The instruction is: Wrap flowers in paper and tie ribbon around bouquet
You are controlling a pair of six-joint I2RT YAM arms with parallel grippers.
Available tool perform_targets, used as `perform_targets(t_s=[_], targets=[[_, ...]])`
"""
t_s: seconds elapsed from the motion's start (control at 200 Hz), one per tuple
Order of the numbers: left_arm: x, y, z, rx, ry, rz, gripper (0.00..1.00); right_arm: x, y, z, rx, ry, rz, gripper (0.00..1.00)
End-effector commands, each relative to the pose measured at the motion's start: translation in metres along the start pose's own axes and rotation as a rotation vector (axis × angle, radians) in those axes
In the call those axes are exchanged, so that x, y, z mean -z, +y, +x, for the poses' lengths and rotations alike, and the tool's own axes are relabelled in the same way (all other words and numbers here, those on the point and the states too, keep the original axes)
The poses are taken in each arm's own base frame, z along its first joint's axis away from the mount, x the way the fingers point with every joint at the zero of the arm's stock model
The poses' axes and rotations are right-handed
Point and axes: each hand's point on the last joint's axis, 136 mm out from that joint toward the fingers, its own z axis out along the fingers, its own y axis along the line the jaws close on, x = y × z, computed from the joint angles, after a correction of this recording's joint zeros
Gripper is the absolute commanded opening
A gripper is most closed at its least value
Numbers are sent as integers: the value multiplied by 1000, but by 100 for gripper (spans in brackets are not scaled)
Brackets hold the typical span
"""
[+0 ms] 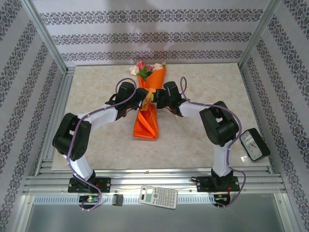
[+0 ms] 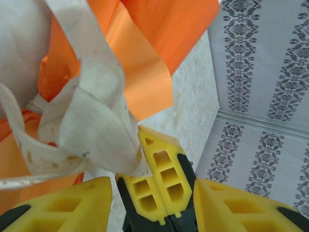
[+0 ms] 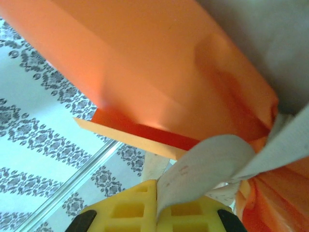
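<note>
Surroundings: pale marbled table [image 1: 96,145] inside an aluminium frame, with walls papered in grey damask stripes. A calculator [image 1: 158,197] lies on the near rail, and a small black-cased clock [image 1: 254,144] sits at the table's right edge.
Top view, bouquet [image 1: 157,77]: lies along the middle of the table, toward the far side. The flowers [image 1: 145,67] show at its far end, and the orange paper [image 1: 146,123] fans out toward the arms below a pinched waist.
Top view, left arm: its elbow is thrown out to the left. The forearm slants inward and away, bringing the left gripper [image 1: 145,99] to the waist from the left.
Top view, right arm: bent the mirrored way, elbow out to the right. The right gripper [image 1: 159,96] is at the same waist from the right, close against the other.
Top view, jaws: too small to judge from above.
Left wrist view, own fingers [image 2: 63,208]: the two yellow fingers stand wide apart with nothing pinched between them.
Left wrist view, between them: the right gripper's yellow fingertips [image 2: 159,179], pressed together, point into the gap.
Left wrist view, ribbon [image 2: 91,121]: a broad whitish strip, looped and crumpled against the orange paper. One end runs down to the closed fingertips.
Right wrist view, own fingers [image 3: 120,212]: closed, with the ribbon [image 3: 207,164] coming out of the seam between them, so they are clamped on it.
Right wrist view, ribbon's course: rises from the fingers and bends right to the gathered waist of the paper [image 3: 145,72], which arches overhead.
</note>
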Motion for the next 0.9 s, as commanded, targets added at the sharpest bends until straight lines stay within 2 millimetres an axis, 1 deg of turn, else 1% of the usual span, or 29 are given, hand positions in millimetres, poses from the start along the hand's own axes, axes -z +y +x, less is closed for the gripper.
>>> perform_targets(t_s=[0.0, 0.07, 0.175, 0.28, 0.33, 0.34, 0.39, 0.52, 0.609, 0.669, 0.814, 0.894], targets=[[-2, 6, 12, 136, 53, -65, 50, -3, -5, 3, 57, -8, -57, 0], [-3, 14, 15, 184, 66, -113, 50, -2, -8, 3, 59, -11, -67, 0], [-10, 22, 13, 280, 55, -110, 50, -1, -12, 3, 58, -14, -75, 0], [-20, 18, 10, 297, 57, -93, 50, 2, -13, 2, 60, -18, -82, 0], [-25, 15, 11, 292, 68, -97, 48, 2, -14, 3, 58, -18, -82, 0], [-26, 18, 11, 291, 68, -107, 48, 2, -14, 3, 58, -17, -83, 0], [-27, 20, 11, 291, 66, -122, 46, 3, -14, 2, 55, -19, -85, 0], [-27, 25, 5, 290, 40, -135, 39, 4, -13, 3, 54, -16, -91, 0], [-31, 26, 0, 288, 28, -127, 27, 5, -14, 3, 51, -13, -89, 0], [-34, 28, -1, 286, 22, -122, 22, 5, -15, 3, 48, -12, -86, 0], [-35, 33, -2, 282, 19, -134, 15, 5, -17, 3, 45, -10, -80, 0], [-35, 38, -2, 285, 18, -140, 14, 6, -16, 4, 43, -9, -84, 0]])
